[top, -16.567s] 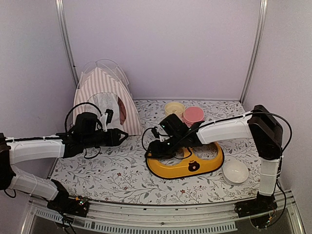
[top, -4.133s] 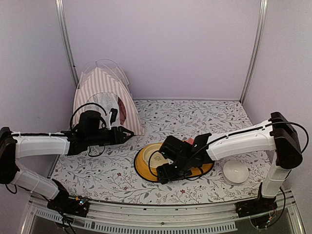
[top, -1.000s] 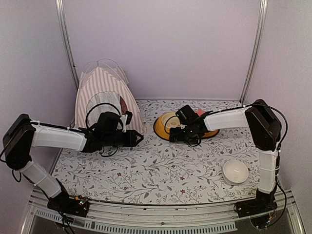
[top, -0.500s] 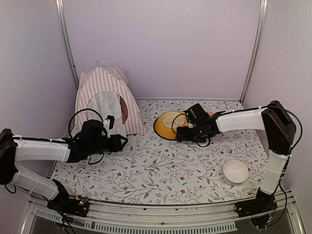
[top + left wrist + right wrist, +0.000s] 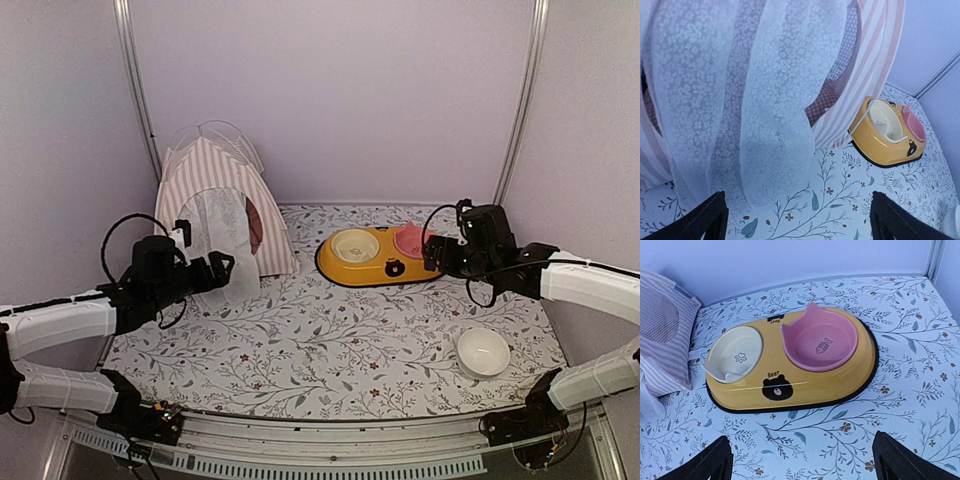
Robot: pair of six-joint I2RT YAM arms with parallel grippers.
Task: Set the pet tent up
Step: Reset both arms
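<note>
Standing wide open and empty, left claw (image 5: 222, 266) faces the sheer curtain (image 5: 770, 110) of the pet tent (image 5: 205, 175), just short of it. Right claw (image 5: 430, 256), equally wide and empty, hovers beside the yellow feeder (image 5: 372, 262).

Tent: upright, back-left corner of the counter (image 5: 330, 340).

Handling, judged: light, soft fabric on springy thin poles (image 5: 215, 124); curtain flimsy and apt to slip.

Best hold: striped door edge or a pole, not the sheer.

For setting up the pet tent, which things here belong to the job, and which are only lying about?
Job: pink-and-white striped fabric pet tent with sheer white curtain; yellow oval feeder tray, its cream bowl and pink bowl.
Lying about: round white bowl.
</note>
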